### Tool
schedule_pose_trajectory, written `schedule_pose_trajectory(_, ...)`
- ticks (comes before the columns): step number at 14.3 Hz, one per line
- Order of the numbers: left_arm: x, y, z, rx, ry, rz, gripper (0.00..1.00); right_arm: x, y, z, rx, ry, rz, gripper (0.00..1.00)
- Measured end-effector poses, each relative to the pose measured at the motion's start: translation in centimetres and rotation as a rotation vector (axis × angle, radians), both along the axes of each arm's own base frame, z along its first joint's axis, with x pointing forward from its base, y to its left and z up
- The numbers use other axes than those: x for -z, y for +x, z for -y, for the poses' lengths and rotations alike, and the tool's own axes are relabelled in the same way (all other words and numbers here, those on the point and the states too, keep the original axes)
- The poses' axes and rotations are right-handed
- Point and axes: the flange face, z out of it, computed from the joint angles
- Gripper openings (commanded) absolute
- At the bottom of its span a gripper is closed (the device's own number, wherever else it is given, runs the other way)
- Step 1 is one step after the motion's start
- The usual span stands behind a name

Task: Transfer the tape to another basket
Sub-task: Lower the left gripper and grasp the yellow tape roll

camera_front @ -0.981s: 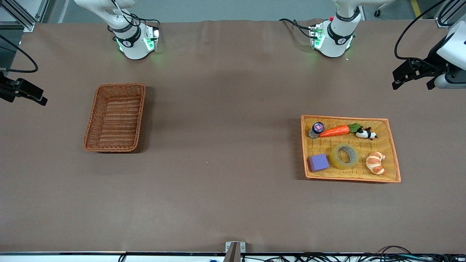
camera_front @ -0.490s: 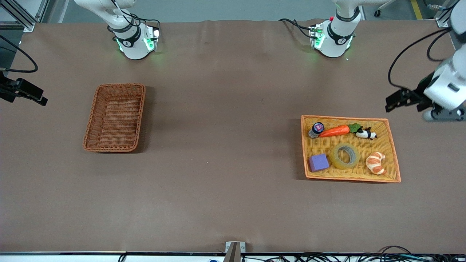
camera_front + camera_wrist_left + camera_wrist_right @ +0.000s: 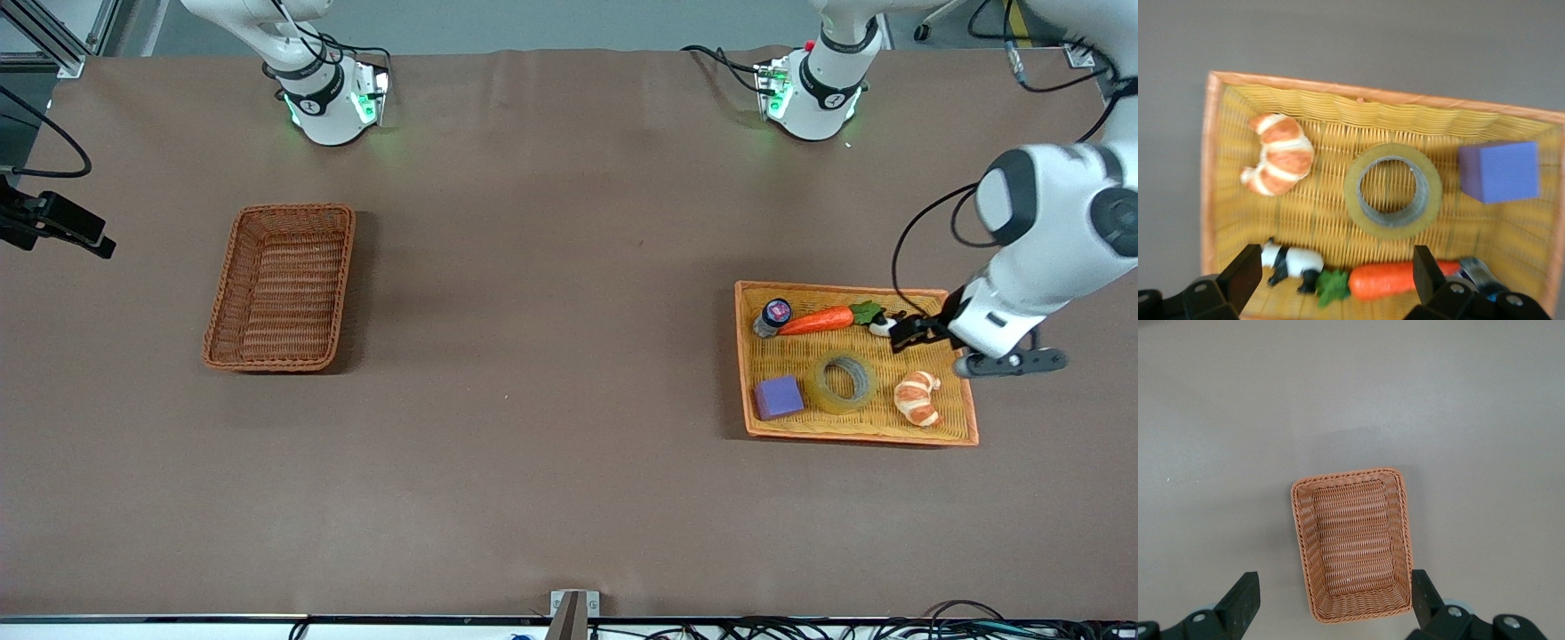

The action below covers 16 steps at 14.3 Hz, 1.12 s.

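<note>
The tape (image 3: 819, 385), a yellowish translucent ring with a grey core, lies flat in the yellow woven tray (image 3: 836, 287) at the left arm's end of the table. It also shows in the left wrist view (image 3: 1355, 201). My left gripper (image 3: 903, 334) is open and empty over the tray, above the toy panda and the carrot's leaves, short of the tape. The reddish-brown basket (image 3: 293, 210) stands empty at the right arm's end. My right gripper (image 3: 98, 243) waits, open and empty, beside that basket off toward the table's end. The basket (image 3: 1351, 547) shows below it.
The tray also holds a purple cube (image 3: 779, 396), a croissant (image 3: 917, 397), a toy carrot (image 3: 816, 320), a toy panda (image 3: 1290, 261) and a small bottle (image 3: 772, 316). The cube and croissant flank the tape. Bare brown table lies between tray and basket.
My left arm has swung in from the table's end and come down over the tray. The right arm and all objects have not moved.
</note>
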Motion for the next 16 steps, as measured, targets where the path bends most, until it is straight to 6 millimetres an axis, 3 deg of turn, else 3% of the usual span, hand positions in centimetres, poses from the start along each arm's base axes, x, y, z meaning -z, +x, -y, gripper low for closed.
schedule_pose_trajectory(1,2.4,0.2,0.1,0.001,-0.003,-0.013,1.00,0.0,0.0,0.0,0.000,0.000,0.000,1.00)
schedule_pose_trajectory(3,6.4,0.5,0.4,0.006,-0.008,-0.033,0.90,0.0,0.0,0.0,0.000,0.000,0.000,1.00)
schedule_pose_trajectory(6,10.1,0.7,0.9,0.011,-0.015,-0.037,0.70,0.0,0.0,0.0,0.000,0.001,0.000,1.00)
schedule_pose_trajectory(10,12.4,0.8,0.9,0.011,-0.018,-0.035,0.05,0.0,0.0,0.0,0.000,0.001,0.000,1.00)
schedule_pose_trajectory(11,12.5,0.8,1.0,0.011,-0.018,-0.033,0.00,0.0,0.0,0.0,0.000,0.001,0.000,1.00)
schedule_pose_trajectory(16,11.2,1.6,1.1,0.018,-0.017,-0.006,0.00,0.0,0.0,0.0,0.000,0.001,0.000,1.00)
